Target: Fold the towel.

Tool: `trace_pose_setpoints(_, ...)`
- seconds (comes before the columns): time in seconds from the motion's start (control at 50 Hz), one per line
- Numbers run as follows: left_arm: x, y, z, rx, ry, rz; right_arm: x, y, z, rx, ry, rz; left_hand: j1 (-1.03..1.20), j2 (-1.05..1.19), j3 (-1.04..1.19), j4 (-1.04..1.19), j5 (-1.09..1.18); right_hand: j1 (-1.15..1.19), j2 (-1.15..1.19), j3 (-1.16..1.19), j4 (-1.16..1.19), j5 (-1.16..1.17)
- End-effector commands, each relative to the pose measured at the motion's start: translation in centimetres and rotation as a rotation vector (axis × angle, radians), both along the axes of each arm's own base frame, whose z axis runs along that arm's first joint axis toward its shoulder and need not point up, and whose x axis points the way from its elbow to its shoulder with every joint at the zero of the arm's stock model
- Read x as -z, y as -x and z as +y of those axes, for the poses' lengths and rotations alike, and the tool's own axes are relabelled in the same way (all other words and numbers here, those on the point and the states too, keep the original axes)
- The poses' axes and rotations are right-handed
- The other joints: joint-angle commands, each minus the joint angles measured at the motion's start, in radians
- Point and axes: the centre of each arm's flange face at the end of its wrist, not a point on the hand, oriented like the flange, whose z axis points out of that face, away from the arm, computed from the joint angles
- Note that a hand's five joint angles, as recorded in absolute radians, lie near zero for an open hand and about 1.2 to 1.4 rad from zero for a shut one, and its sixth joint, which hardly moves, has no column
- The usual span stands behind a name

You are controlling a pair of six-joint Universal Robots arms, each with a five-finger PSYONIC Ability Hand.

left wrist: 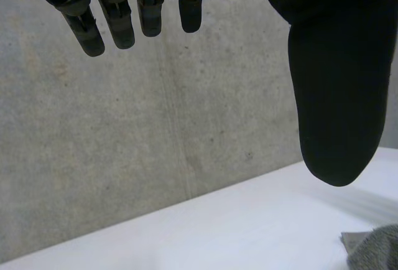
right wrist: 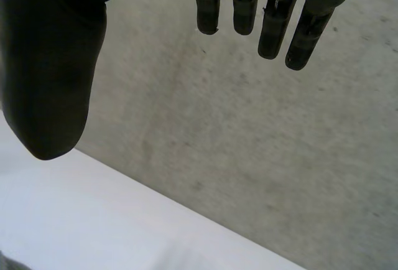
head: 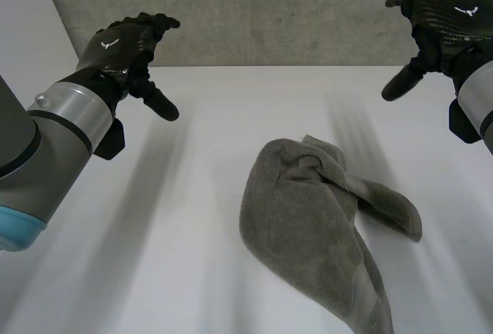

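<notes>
A grey towel lies crumpled in a heap on the white table, right of the middle and reaching to the near edge. My left hand hovers high over the far left of the table, open, holding nothing. My right hand hangs above the far right, also open and empty. Both hands are well clear of the towel. In the left wrist view a corner of the towel shows below the thumb, with the fingers held straight. In the right wrist view the fingers and thumb are spread apart.
A grey concrete wall runs along the far edge of the table. Bare table top stretches left of the towel.
</notes>
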Motion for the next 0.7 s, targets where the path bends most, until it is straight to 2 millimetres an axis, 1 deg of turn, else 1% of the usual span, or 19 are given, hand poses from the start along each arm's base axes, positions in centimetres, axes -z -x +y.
trace_pose_setpoints(0.02,-0.4,-0.1,0.1,-0.002,0.008,0.001,0.3,0.1,-0.3,0.046,0.005,0.044,0.008,0.009,0.009,0.01,-0.015,-0.059,-0.077,-0.07,-0.086,-0.058)
trace_pose_setpoints(0.18,-0.8,-0.3,0.3,-0.025,0.035,-0.033,0.3,0.0,-0.3,0.043,0.006,0.049,0.005,0.007,0.006,0.007,-0.018,-0.059,-0.077,-0.07,-0.086,-0.058)
trace_pose_setpoints(0.38,-1.2,-0.5,0.3,-0.048,0.044,-0.029,0.6,-0.1,-0.5,0.041,0.002,0.059,0.005,0.007,0.006,0.007,-0.018,-0.059,-0.077,-0.07,-0.086,-0.058)
trace_pose_setpoints(0.44,-1.0,-0.4,0.2,-0.045,0.043,-0.034,0.8,-0.2,-0.5,0.031,0.006,0.088,0.008,0.009,0.008,0.01,-0.015,-0.059,-0.077,-0.07,-0.086,-0.058)
trace_pose_setpoints(0.48,-0.8,-0.4,0.3,-0.039,0.044,-0.038,0.9,-0.6,-0.3,-0.004,0.023,0.184,0.014,0.015,0.014,0.016,-0.009,-0.059,-0.077,-0.07,-0.086,-0.058)
trace_pose_setpoints(0.5,-0.6,-0.3,0.3,-0.033,0.043,-0.044,0.9,-0.6,-0.3,-0.004,0.023,0.185,0.011,0.012,0.011,0.013,-0.012,-0.059,-0.077,-0.07,-0.086,-0.058)
trace_pose_setpoints(0.52,-0.6,-0.3,0.3,-0.033,0.043,-0.044,1.3,-0.7,-0.1,-0.024,0.03,0.275,0.011,0.012,0.011,0.013,-0.012,-0.059,-0.077,-0.07,-0.086,-0.058)
trace_pose_setpoints(0.54,-0.5,-0.1,0.3,-0.026,0.049,-0.06,2.2,-0.8,0.4,-0.058,0.015,0.393,0.011,0.012,0.011,0.013,-0.012,-0.059,-0.077,-0.07,-0.086,-0.058)
trace_pose_setpoints(0.56,-0.2,0.1,0.2,-0.019,0.059,-0.081,2.2,-0.8,0.4,-0.058,0.015,0.394,0.008,0.01,0.009,0.01,-0.015,-0.059,-0.077,-0.07,-0.086,-0.058)
trace_pose_setpoints(0.58,-0.2,0.1,0.2,-0.019,0.059,-0.081,2.7,-0.8,1.0,-0.088,0.002,0.484,0.008,0.009,0.009,0.01,-0.015,-0.059,-0.077,-0.07,-0.086,-0.058)
trace_pose_setpoints(0.6,0.4,0.5,0.1,-0.002,0.065,-0.114,2.7,-0.8,1.0,-0.089,0.002,0.485,0.008,0.009,0.009,0.01,-0.015,-0.059,-0.077,-0.07,-0.086,-0.058)
trace_pose_setpoints(0.62,0.4,0.5,0.1,-0.002,0.065,-0.114,3.2,-0.7,1.6,-0.112,-0.024,0.541,0.008,0.009,0.009,0.01,-0.015,-0.059,-0.077,-0.07,-0.086,-0.058)
trace_pose_setpoints(0.64,1.5,0.8,-0.2,0.017,0.057,-0.152,3.8,-0.8,2.1,-0.139,-0.061,0.556,0.008,0.009,0.009,0.01,-0.015,-0.059,-0.077,-0.07,-0.086,-0.058)
trace_pose_setpoints(0.66,2.8,1.3,-0.4,0.049,0.042,-0.19,3.8,-0.8,2.1,-0.139,-0.061,0.556,0.008,0.009,0.009,0.01,-0.015,-0.059,-0.077,-0.07,-0.086,-0.058)
trace_pose_setpoints(0.68,2.9,1.4,-0.4,0.049,0.042,-0.191,4.5,-0.8,2.7,-0.159,-0.101,0.559,0.008,0.009,0.009,0.01,-0.015,-0.059,-0.077,-0.07,-0.086,-0.058)
trace_pose_setpoints(0.7,4.0,2.2,-0.4,0.093,0.034,-0.218,5.3,-1.0,3.3,-0.176,-0.136,0.556,0.005,0.007,0.006,0.007,-0.018,-0.059,-0.077,-0.07,-0.086,-0.058)
